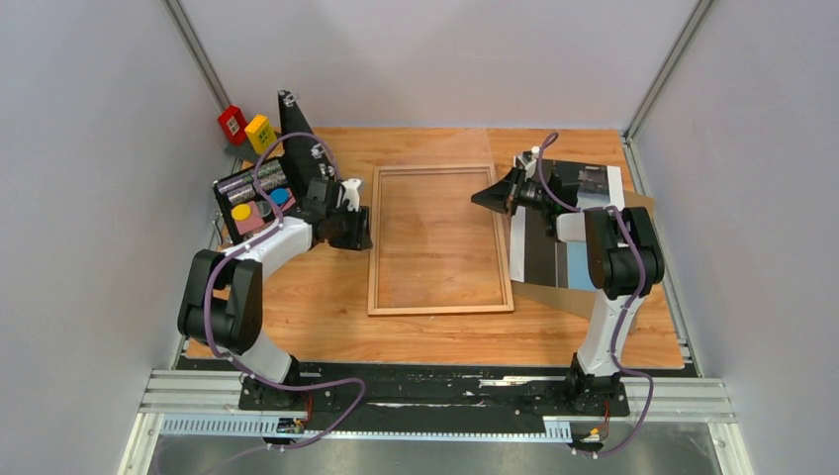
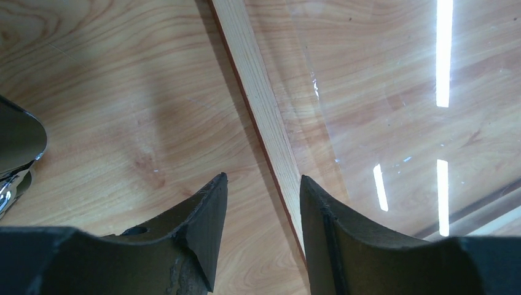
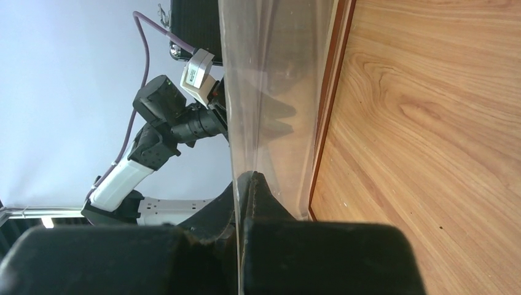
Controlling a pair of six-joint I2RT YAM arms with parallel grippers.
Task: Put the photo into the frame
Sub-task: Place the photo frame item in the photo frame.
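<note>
Fingers [image 2: 203, 233] of the left gripper [image 2: 263, 178] stand apart, and we see them straddling the left rail of the frame [image 2: 258, 92], which runs between the tips, closer to the right-hand finger, without any clear contact. From above, we find the frame lying flat in the middle of the table [image 1: 326, 317], pale wood uppermost. The right gripper [image 3: 246, 181] is at the frame's right edge, and we see it pressed together on the edge of the clear pane [image 3: 276, 74]. We find the photo [image 1: 549, 257] just to the right of the frame, under the right arm, lying on a brown backing board [image 1: 554, 297]. A black case [image 1: 252, 193] stands open near the table's far left corner.
</note>
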